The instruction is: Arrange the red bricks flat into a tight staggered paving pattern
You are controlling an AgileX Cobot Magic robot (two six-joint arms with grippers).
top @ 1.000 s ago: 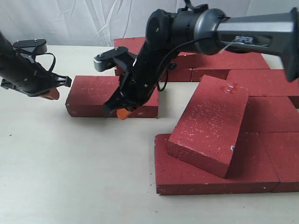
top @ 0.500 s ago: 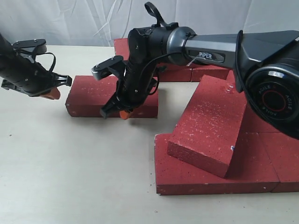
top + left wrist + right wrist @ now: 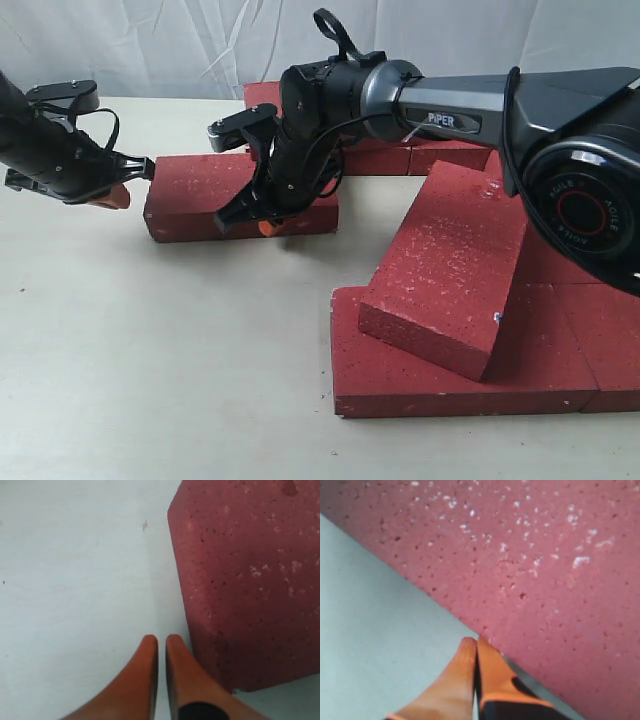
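**Work status: partly complete.**

**Laid area.** On the right side of the table (image 3: 150, 380), a group of laid bricks (image 3: 400, 388) is seen lying flat and close together. More of them are seen behind the right arm. A full count cannot be made, because the arm hides part of the back row. Whether the joints are staggered throughout cannot be confirmed.

**Outstanding items.**
- A tilted brick (image 3: 455, 260) is found resting aslant on top of the laid bricks, with one end raised. It is not yet seated flat.
- A loose brick (image 3: 195, 190) is found flat on the table, close in front of the left end of the group's back row. It is not yet joined to the pattern.

**Grippers.**
- The left gripper (image 3: 110, 196) is held at the loose brick's left end. In the wrist view, the left gripper (image 3: 160, 642) is seen with its fingers pressed together and nothing between them, just beside the loose brick (image 3: 250, 580).
- The right gripper (image 3: 264, 226) is placed at the brick's long front edge. In its wrist view, the right gripper (image 3: 476, 642) is likewise seen closed and empty, with its tips down where the loose brick (image 3: 545, 555) meets the table.

**Assessment.** A push rather than a lift is judged to be in hand, with the brick bracketed on two sides. The loose brick has to be closed up against the group, and the tilted brick has to be bedded flat.
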